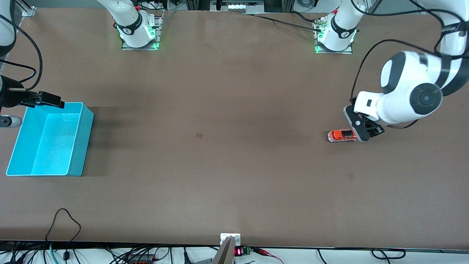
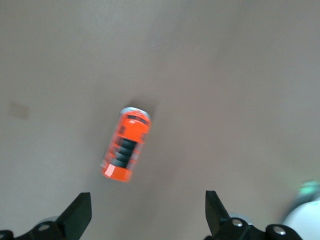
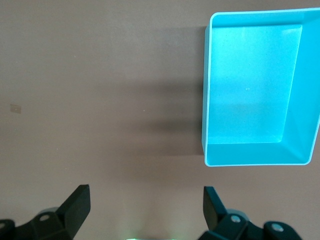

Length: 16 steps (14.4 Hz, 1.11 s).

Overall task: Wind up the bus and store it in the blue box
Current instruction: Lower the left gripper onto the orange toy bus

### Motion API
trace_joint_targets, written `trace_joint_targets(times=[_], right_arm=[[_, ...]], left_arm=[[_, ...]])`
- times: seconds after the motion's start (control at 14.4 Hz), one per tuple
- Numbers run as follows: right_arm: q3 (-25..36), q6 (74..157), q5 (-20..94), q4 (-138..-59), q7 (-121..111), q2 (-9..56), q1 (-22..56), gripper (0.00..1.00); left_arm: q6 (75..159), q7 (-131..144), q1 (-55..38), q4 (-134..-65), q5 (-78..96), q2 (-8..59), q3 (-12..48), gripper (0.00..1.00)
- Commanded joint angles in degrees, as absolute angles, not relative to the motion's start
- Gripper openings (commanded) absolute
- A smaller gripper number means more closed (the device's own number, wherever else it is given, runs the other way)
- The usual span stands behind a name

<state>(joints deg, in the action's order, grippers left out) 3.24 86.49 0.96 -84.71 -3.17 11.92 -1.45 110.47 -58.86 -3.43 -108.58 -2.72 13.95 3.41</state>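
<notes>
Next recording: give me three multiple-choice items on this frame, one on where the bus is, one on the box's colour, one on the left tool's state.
1. Where is the bus?
A. in the box
B. on the table at the left arm's end
C. in the right tool
2. What colour is the blue box?
A. cyan
B. red
C. green
3. What is the left tool doing?
A. shut on the bus
B. open, holding nothing
C. gripping the box

B: the bus sits on the table beside the left tool.
A: its walls are cyan.
B: the fingers stand apart, clear of the bus.

Blue box (image 3: 255,95) on table (image 3: 100,100)
</notes>
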Motion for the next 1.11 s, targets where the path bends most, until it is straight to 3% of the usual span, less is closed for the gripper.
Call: trace_joint_targets(times=[0.0,0.42,0.56,0.83,0.9,1.04], right_arm=[[3.0,85.7,0.6,-84.5,-3.1,12.3,-1.7,1.00],[3.0,85.6,0.6,-84.6,-2.8,12.4,-1.4,1.00],[3.0,85.6,0.6,-84.6,-2.8,12.4,-1.3,1.00],[3.0,85.6,0.6,-84.6,-3.0,12.4,-1.3,1.00],[3.0,85.6,0.6,-84.6,-3.0,12.4,-1.2,1.00],[3.0,85.6,0.5,-84.6,-3.0,12.4,-1.2,1.00]], left_arm=[[121.2,-66.5,-3.0,-114.7,-5.7,14.8,3.4,1.00],[140.2,-78.9,0.4,-121.7,-6.2,21.1,3.5,1.00],[142.6,-79.3,0.4,-122.0,-6.2,22.9,3.6,1.00],[142.6,-79.3,0.2,-124.4,-6.2,22.7,4.0,0.89],[142.8,-79.3,0.2,-124.7,-6.2,22.8,4.0,0.85],[142.9,-79.3,0.0,-124.7,-6.2,22.8,4.1,0.58]])
